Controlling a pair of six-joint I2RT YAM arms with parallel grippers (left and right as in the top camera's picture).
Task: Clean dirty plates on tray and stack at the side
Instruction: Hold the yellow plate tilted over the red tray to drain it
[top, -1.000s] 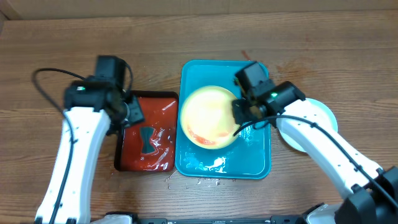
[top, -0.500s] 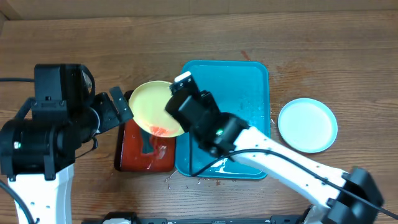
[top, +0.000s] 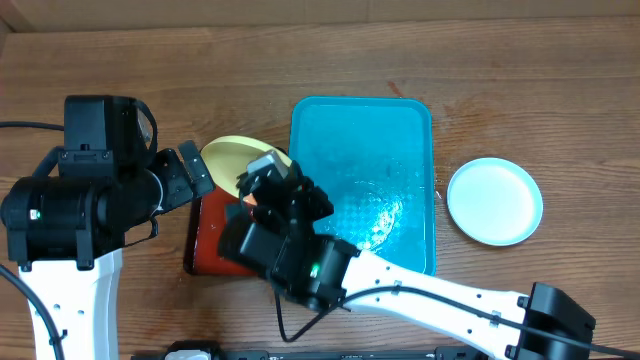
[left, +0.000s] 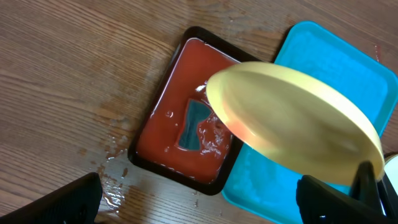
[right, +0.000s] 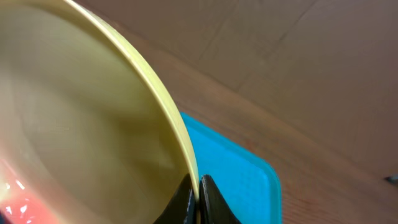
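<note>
My right gripper (right: 198, 198) is shut on the rim of a pale yellow-green plate (right: 81, 124) with an orange-red smear. It holds the plate tilted above the red tray; the plate also shows in the overhead view (top: 232, 157) and the left wrist view (left: 292, 127). The turquoise tray (top: 362, 120) lies in the middle, wet, with no plate on it. A light blue-white plate (top: 494, 201) sits on the table to its right. My left gripper (top: 192, 172) is open and empty, left of the held plate. A third plate is not visible.
A red tray with a black rim (left: 168, 134) holds reddish water and a dark sponge-like piece (left: 193, 121). Water drops lie on the wooden table by its front corner (left: 115, 183).
My right arm has carried the yellow-green plate off the turquoise tray, leftward over the red tray, and tilted it. My left arm has risen closer to the camera.
</note>
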